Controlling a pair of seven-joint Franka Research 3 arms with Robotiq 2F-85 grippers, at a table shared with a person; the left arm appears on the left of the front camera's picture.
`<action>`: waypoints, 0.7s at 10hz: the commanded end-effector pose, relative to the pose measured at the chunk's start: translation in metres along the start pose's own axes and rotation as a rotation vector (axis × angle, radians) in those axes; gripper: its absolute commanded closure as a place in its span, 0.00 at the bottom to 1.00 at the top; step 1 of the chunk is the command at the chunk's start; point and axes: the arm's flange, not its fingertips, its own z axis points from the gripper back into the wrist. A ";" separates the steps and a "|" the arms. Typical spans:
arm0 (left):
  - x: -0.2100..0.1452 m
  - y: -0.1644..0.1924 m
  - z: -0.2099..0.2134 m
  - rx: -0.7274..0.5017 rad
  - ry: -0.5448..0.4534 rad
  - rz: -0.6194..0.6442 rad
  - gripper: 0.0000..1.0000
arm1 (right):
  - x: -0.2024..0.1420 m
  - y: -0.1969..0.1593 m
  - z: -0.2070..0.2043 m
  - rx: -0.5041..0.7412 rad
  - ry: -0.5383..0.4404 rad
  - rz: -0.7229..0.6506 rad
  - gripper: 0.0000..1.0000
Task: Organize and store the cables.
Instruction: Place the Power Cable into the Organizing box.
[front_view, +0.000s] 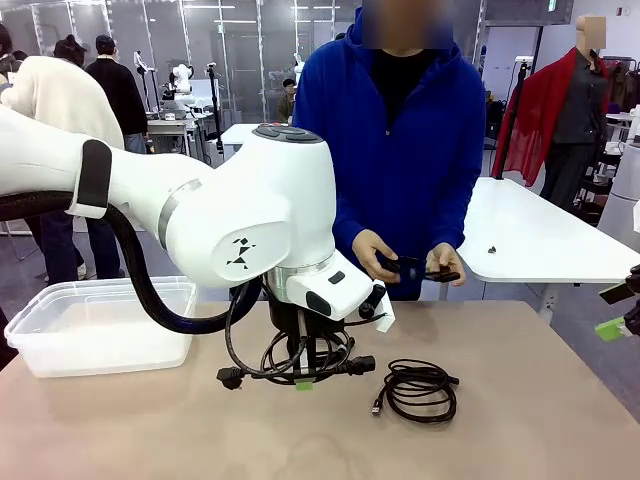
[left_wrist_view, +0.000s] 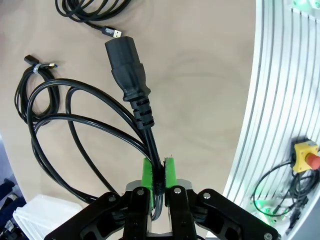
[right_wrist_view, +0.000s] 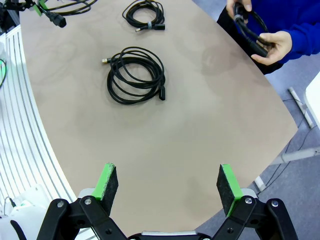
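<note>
My left gripper (front_view: 305, 378) (left_wrist_view: 159, 169) is shut on a thick black power cable (left_wrist_view: 75, 125), and the green pads pinch the cord just behind its chunky plug (left_wrist_view: 127, 70). The cable's loops and both plugs (front_view: 232, 378) hang well above the tan table. A coiled USB cable (front_view: 418, 388) (right_wrist_view: 136, 75) lies to its right. A small tied coil (right_wrist_view: 145, 15) (left_wrist_view: 32, 87) lies farther toward the person. The person's hands hold another black cable (front_view: 410, 267) (right_wrist_view: 252, 32). My right gripper (right_wrist_view: 167, 182) (front_view: 612, 310) stands open over bare table at the right edge.
A clear plastic bin (front_view: 100, 292) (left_wrist_view: 45, 215) stands at the table's left end, beside my left arm. A person in a blue hoodie (front_view: 400, 150) stands at the far side. A white table (front_view: 540, 240) stands behind on the right.
</note>
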 end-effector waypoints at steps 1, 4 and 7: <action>0.000 0.000 0.000 0.000 0.000 0.000 0.89 | 0.000 0.002 0.001 0.002 -0.007 0.001 0.00; -0.048 0.024 0.044 -0.047 -0.013 -0.039 0.89 | 0.000 0.002 0.001 0.002 -0.007 0.001 0.00; -0.118 0.034 0.074 -0.018 -0.067 -0.162 0.89 | 0.000 0.002 0.001 0.002 -0.007 0.001 0.00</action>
